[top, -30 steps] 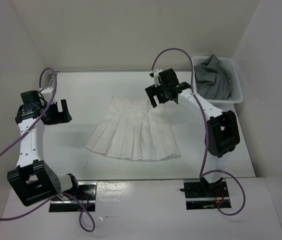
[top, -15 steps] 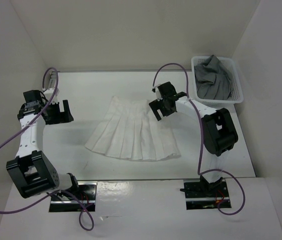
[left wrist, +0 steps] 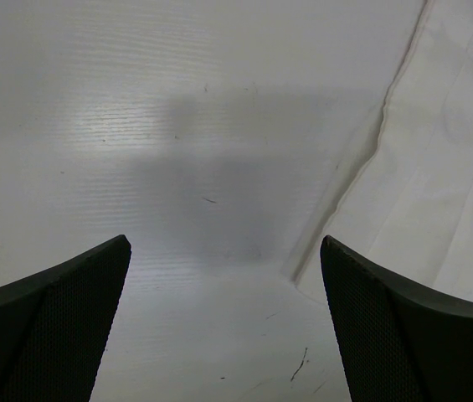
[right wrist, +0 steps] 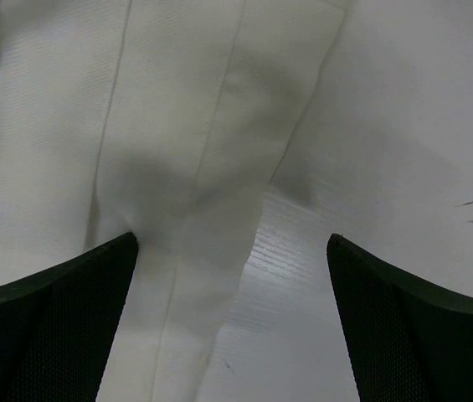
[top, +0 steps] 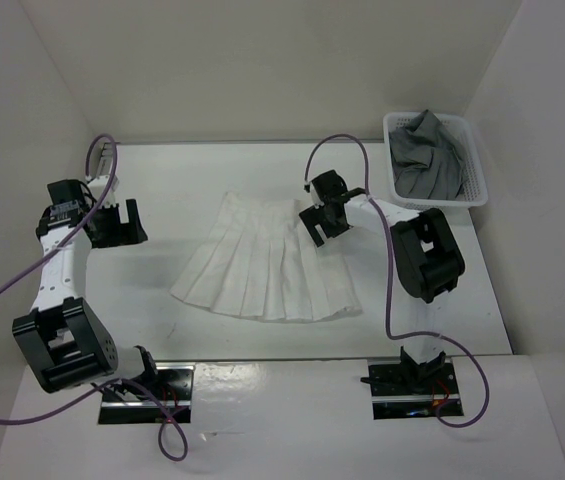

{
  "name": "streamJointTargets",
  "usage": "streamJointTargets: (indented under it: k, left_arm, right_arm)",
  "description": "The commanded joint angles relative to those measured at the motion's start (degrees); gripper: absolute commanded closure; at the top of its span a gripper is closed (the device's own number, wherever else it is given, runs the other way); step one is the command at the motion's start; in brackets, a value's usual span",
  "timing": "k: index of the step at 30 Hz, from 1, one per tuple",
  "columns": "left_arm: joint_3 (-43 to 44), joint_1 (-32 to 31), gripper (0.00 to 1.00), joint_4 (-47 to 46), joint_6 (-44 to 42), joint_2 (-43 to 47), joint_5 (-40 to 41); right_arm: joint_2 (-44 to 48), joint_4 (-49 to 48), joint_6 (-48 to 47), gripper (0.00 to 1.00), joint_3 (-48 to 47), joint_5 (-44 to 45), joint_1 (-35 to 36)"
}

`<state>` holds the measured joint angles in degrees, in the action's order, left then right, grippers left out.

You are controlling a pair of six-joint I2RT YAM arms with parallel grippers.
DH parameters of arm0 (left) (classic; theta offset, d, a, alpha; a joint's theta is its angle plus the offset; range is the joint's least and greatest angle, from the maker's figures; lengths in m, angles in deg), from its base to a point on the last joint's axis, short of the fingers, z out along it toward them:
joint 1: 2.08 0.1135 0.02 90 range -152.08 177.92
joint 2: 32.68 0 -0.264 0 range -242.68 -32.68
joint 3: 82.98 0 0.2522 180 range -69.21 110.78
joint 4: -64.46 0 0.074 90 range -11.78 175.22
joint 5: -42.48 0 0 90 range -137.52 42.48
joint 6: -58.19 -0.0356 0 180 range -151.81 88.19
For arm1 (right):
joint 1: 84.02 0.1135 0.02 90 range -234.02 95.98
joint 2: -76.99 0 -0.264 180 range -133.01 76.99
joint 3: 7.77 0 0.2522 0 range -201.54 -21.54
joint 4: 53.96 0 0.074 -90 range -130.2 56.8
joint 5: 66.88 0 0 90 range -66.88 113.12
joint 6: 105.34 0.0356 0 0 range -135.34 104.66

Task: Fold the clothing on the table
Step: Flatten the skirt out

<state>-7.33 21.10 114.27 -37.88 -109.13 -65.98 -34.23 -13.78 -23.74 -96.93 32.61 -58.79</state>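
Bench (top: 162, 300): skirt (top: 262, 265) flat, unfolded.
Right tool (top: 324, 222): wide, empty, just dropped to skirt's right edge, grab next I'd guess.
Left tool (top: 132, 222): wide, left of skirt.

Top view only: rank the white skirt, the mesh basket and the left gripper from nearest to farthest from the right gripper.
1. The white skirt: nearest, its upper right edge lies right under the right gripper.
2. The basket: back right, holding a grey garment.
3. The left gripper: farthest, on the left beyond the skirt.
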Motion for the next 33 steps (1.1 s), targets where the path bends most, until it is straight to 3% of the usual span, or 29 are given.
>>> streamJointTargets:
  k: [1, 18, 23, 28, 33]
  left_arm:
    - [1.0, 0.4, 0.00, -1.0, -1.3, -1.0, -0.8]
    - [2.2, 0.4, 0.00, -1.5, -1.3, -2.7, -0.8]
    - [4.9, 0.4, 0.00, -1.5, -1.3, -4.9, -3.4]
    - [11.8, -4.9, 0.02, -2.6, -0.7, -12.6, -6.3]
    - [22.7, -12.6, 0.12, -2.1, 0.4, -24.6, -9.5]
  right_arm:
    - [-1.5, -2.5, -0.2, 0.02, -1.1, 2.7, -0.2]
    - [-4.4, -3.0, -1.9, 0.02, -5.2, 4.9, -0.2]
    - [0.5, 1.1, -1.4, 0.02, -9.4, -1.5, -0.2]
    - [5.9, 3.7, -2.6, 0.02, -12.8, -5.8, -0.8]
    - [8.7, 3.0, -4.4, 0.02, -10.7, -7.9, -3.5]
